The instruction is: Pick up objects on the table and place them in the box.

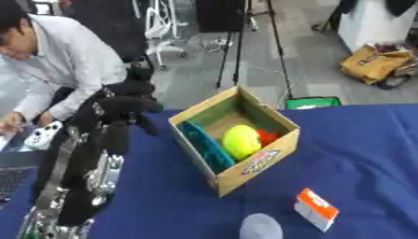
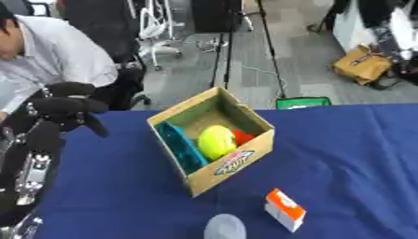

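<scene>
An open cardboard box stands on the blue table, turned at an angle. Inside it lie a yellow-green ball, a teal object along the left wall and something red behind the ball. An orange and white small carton lies on the cloth to the front right of the box. A grey rounded object sits at the near edge. My left hand is raised left of the box, fingers curled, holding nothing that I can see. My right hand shows at the top right of the right eye view.
A person in a white shirt sits at the far left edge, hands on a white controller. A laptop lies at the left. Beyond the table are tripod legs, a green bin and a brown bag on the floor.
</scene>
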Available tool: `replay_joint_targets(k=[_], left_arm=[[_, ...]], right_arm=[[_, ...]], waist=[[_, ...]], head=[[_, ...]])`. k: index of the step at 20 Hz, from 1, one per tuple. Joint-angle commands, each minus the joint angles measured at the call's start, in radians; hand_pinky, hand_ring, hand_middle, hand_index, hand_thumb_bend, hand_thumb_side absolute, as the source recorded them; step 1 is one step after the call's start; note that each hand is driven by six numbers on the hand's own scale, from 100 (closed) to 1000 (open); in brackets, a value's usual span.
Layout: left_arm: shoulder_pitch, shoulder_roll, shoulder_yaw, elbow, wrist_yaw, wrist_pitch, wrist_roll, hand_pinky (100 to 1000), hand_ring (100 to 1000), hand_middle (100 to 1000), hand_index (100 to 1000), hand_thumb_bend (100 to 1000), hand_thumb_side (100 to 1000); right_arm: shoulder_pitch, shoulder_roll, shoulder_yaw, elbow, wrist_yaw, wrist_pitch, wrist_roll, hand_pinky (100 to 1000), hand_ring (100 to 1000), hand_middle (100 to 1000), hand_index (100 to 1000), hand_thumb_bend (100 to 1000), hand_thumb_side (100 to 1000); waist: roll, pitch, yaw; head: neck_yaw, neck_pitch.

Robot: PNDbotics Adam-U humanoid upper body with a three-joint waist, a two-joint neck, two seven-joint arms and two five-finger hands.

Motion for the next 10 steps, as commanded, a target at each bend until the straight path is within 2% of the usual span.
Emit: replay_joint_targets(k=[1,3,4,7,10], left_arm=[[-0.003,-0.004,0.014,-0.015,0.015,-0.007,0.044,545,743,816,809,100,599],[-0.001,-0.004,0.015,-0.015,0.018,-0.011,0.064,547,745,818,809,100,606],[0.003,-0.006,0.018,-0.015,0.021,-0.012,0.077,549,752,832,826,100,641],[0.011,-0.009,0.022,-0.015,0.026,-0.016,0.107,548,753,834,828,100,650],[0.013,-0.015,0.02,-0.015,0.028,-0.017,0.119,550,753,837,834,100,662]], right_arm=[[0.027,0.018,-0.052,-0.018,0.049,-0.054,-0.127,841,758,749,864,202,1000],[0.053,0.031,-0.06,-0.018,0.072,-0.074,-0.192,835,755,746,861,199,1000],[0.072,0.051,-0.079,-0.018,0.085,-0.086,-0.243,819,751,742,852,121,1000],[0.145,0.099,-0.119,-0.018,0.147,-0.123,-0.416,812,748,731,842,100,1000],[0.22,0.146,-0.137,-0.018,0.207,-0.134,-0.525,809,738,719,835,100,1000]], waist=[[0.002,-0.026,-0.018],[0.004,-0.029,-0.031],[0.005,-0.028,-0.05],[0.006,-0.026,-0.086],[0.003,-0.028,-0.101]], head=[[0.049,0.026],[0.06,0.029],[0.069,0.027],[0.079,0.022],[0.064,0.017]])
